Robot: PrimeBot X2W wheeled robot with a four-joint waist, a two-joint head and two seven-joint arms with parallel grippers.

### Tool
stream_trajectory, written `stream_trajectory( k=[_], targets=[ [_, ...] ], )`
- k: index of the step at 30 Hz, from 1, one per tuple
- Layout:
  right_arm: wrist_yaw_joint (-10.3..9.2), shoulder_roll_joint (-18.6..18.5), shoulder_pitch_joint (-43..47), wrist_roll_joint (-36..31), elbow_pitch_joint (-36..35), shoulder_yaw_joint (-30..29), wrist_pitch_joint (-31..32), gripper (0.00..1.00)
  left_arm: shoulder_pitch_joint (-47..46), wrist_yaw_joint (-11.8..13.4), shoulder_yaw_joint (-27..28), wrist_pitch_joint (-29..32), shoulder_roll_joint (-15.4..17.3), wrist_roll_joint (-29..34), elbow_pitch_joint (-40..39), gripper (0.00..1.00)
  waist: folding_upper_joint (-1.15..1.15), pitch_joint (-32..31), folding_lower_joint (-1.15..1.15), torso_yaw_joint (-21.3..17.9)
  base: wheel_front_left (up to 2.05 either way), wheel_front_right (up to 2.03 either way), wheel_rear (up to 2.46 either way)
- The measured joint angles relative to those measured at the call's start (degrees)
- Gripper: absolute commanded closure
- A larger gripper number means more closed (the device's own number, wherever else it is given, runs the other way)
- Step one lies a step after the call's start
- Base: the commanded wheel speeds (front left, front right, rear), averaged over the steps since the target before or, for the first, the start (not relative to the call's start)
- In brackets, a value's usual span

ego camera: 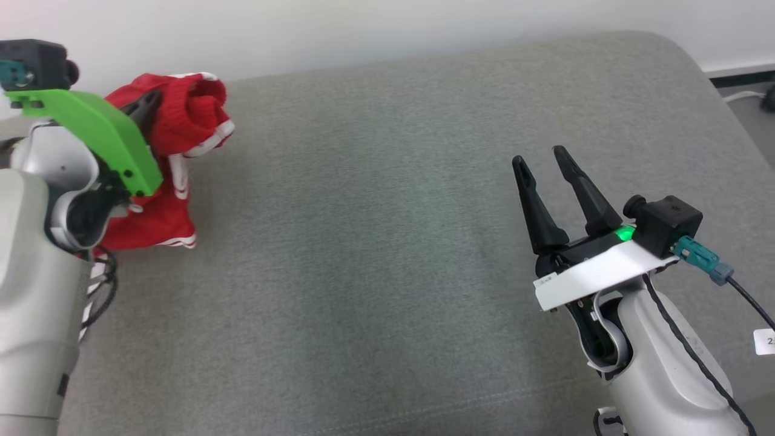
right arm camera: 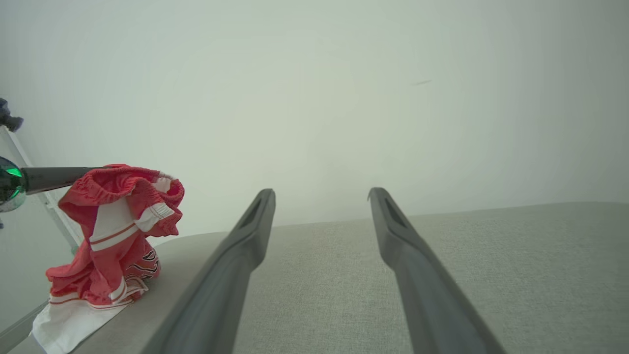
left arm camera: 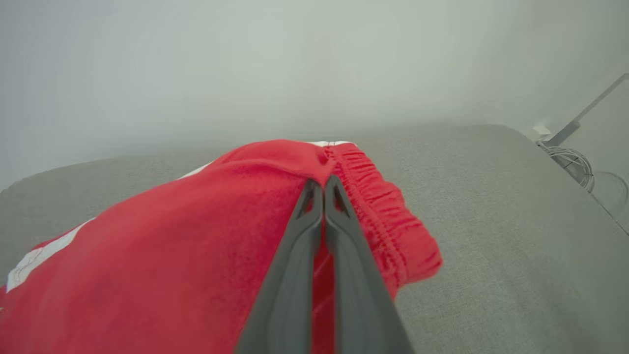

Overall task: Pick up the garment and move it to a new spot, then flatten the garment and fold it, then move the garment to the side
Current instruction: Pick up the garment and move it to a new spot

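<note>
At far-left edge of grey cushion (ego camera: 375,242): left gripper (left arm camera: 323,184) clamped on red shorts (ego camera: 187,115) at waistband, hem touching cushion. Right gripper (ego camera: 538,155) spread, empty. Step looks like pick-and-move. Next: carry shorts to centre, release.

the garment (ego camera: 187,115) is soft red cloth, matt and slightly fuzzy, with smoother white stripes; its waistband (left arm camera: 378,206) is gathered and ribbed. the cushion (ego camera: 375,242) is grey woven fabric, matt, with a fine rough grain. the left gripper (left arm camera: 324,183) and the right gripper (ego camera: 538,155) have fingers of dark plastic, smooth with a faint sheen. the bracket (ego camera: 103,133) is bright green plastic, flat and matt; the plate (ego camera: 599,269) is white and smooth. the arm shells (ego camera: 30,303) are pale, smooth, slightly glossy plastic. the cable (ego camera: 684,339) looks like black rubber.
</note>
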Motion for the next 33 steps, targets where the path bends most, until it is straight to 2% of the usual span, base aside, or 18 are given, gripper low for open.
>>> stream_trajectory(
  k=[6,9,11,12,15,17,19,22,31,33],
  targets=[
    [0.0,0.12,-0.04,0.14,-0.45,-0.6,0.0,0.0,-2.03,0.0,-1.46,0.88,-4.98,-5.97,-4.78,1.0,0.0,0.41,0.0,-4.03,0.0,0.0,0.0],
    [0.0,0.22,-0.05,0.29,-0.48,-0.73,0.0,0.0,-4.86,0.0,0.02,0.4,-7.98,-10.23,-7.57,1.0,0.0,0.64,0.0,-6.06,0.0,0.0,0.0],
    [0.0,0.3,-0.04,0.29,-0.49,-0.98,0.0,0.0,-6.8,0.0,2.36,-0.49,-10.89,-14.99,-9.36,1.0,0.0,0.76,0.0,-7.33,0.0,0.0,0.0],
    [0.0,0.31,0.03,0.29,-0.64,-1.75,0.0,0.0,-9.03,0.0,3.57,-0.99,-13.86,-18.49,-11.26,1.0,0.0,0.86,0.0,-8.41,0.0,0.0,0.0],
    [0.0,0.26,0.07,0.29,-0.86,-2.8,0.0,0.0,-11.76,0.0,6.2,-2.2,-19.3,-25.57,-14.62,1.0,0.0,1.06,0.0,-9.43,0.0,0.0,0.0],
    [0.0,0.32,0.3,0.29,-1.21,-3.41,0.0,0.0,-13.32,0.0,8.29,-3.53,-21.06,-28.11,-15.92,1.0,0.0,1.29,0.0,-9.58,0.0,0.0,0.0],
    [0.0,0.27,0.68,0.29,-1.56,-4.08,0.0,0.0,-14.14,0.0,10.26,-4.33,-19.69,-28.4,-15.63,1.0,0.0,1.52,0.0,-9.29,0.0,0.0,0.0],
    [0.0,0.38,0.93,0.27,-1.65,-4.15,0.0,0.0,-12.74,0.0,11.6,-4.44,-15.51,-27.11,-11.82,1.0,0.0,1.88,0.0,-8.47,0.0,0.0,0.0],
    [0.0,0.37,1.01,0.09,-1.94,-4.16,0.0,0.0,4.81,0.81,11.89,-3.35,-7.62,-23.68,-0.54,1.0,0.0,3.11,0.0,-5.35,0.0,0.0,0.0],
    [0.0,0.36,0.99,0.09,-1.98,-4.04,0.0,0.0,6.44,0.81,11.92,-3.43,-6.69,-22.86,0.35,1.0,0.0,3.26,0.0,-5.0,0.0,0.0,0.0]
  ],
)
